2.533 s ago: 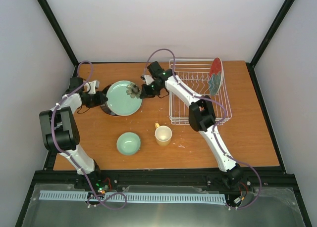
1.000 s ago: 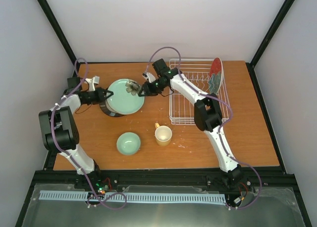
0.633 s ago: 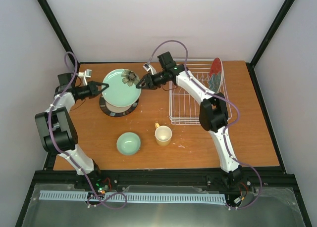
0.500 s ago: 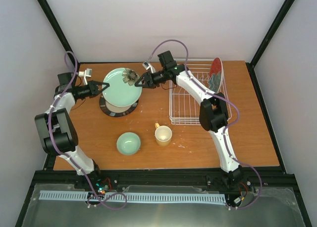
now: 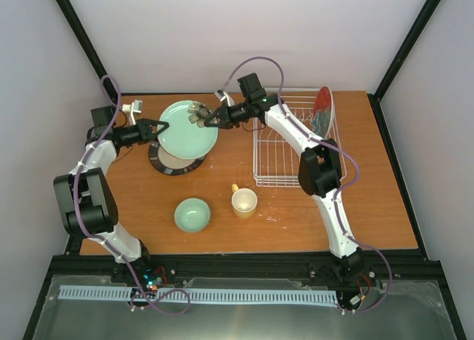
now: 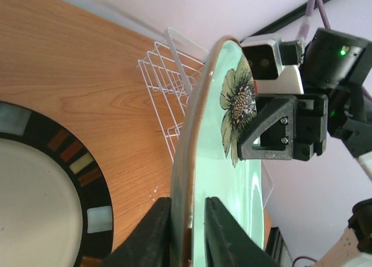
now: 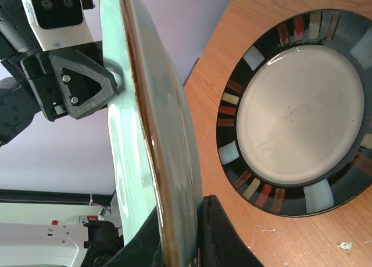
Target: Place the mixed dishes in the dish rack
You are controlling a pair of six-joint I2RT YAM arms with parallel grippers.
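Note:
The mint-green dark-rimmed plate (image 5: 187, 130) hangs tilted in the air, held by my right gripper. My left gripper (image 5: 158, 127) is opening at its left rim (image 6: 185, 180). My right gripper (image 5: 209, 118) is shut on its right rim (image 7: 152, 133). Below it the dark plate with cream centre (image 5: 167, 164) lies flat on the table. The white wire dish rack (image 5: 296, 140) stands to the right, with the red plate (image 5: 322, 114) upright at its far right end. The mint-green bowl (image 5: 192, 214) and cream-yellow mug (image 5: 244, 202) sit nearer the front. No pink plate shows.
The dark plate (image 7: 296, 110) fills the table below the held plate; it also shows in the left wrist view (image 6: 35, 191). The rack's near corner (image 6: 168, 81) lies to the right of the held plate. Black frame posts and white walls bound the table.
Both grippers have lifted the mint-green plate off the dark plate, carried it toward the back, and now shifted it slightly right toward the rack. Bowl, mug and red plate have not moved.

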